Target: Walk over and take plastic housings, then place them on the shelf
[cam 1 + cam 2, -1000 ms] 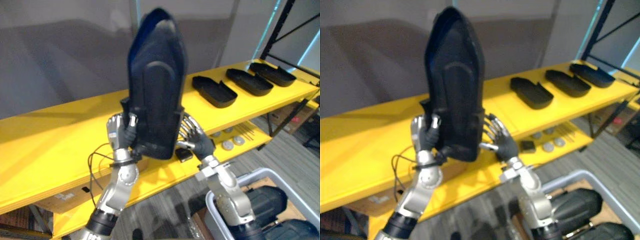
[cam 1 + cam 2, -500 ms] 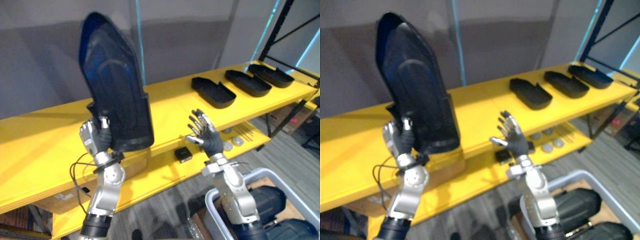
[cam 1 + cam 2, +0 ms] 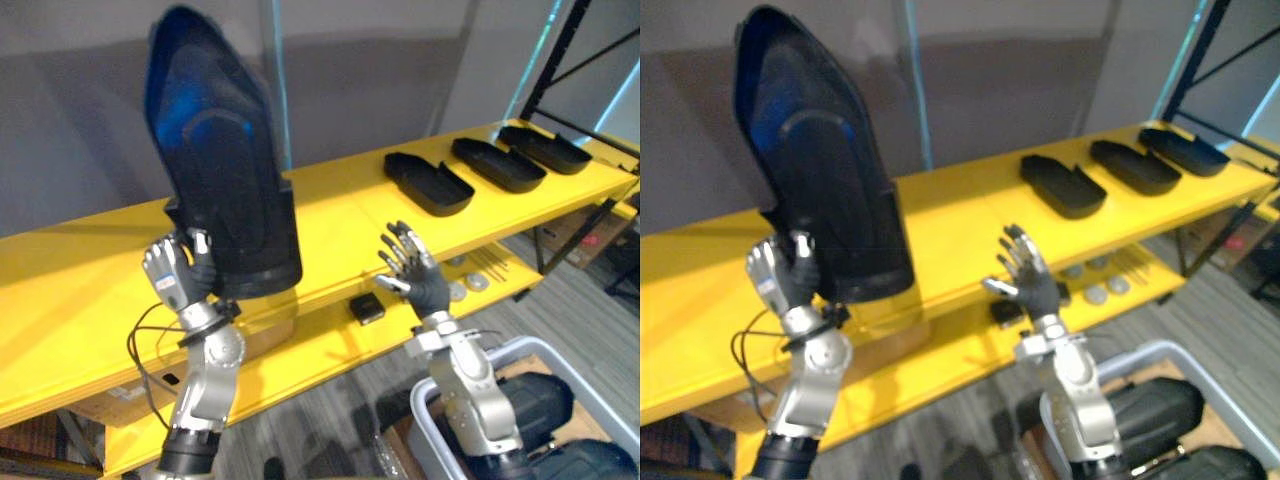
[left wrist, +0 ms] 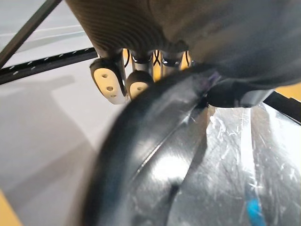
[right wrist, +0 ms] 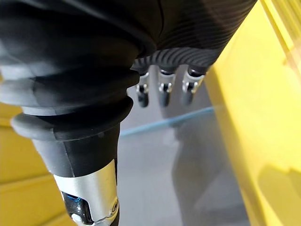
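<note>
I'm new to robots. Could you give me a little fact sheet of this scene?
Left hand: curled round the lower edge of a black plastic housing, held upright over the yellow shelf
Right hand: open, empty, in front of the shelf
On shelf: three more housings in a row
Grey bin: lower right, dark parts inside

Grey wall (image 3: 400,60), grey wood-plank flr (image 3: 585,300).

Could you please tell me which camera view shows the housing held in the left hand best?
The left eye view: the whole housing stands upright, its lower end gripped by the left hand. The right eye view shows nearly the same. The left wrist view catches a close curved part of its rim.
</note>
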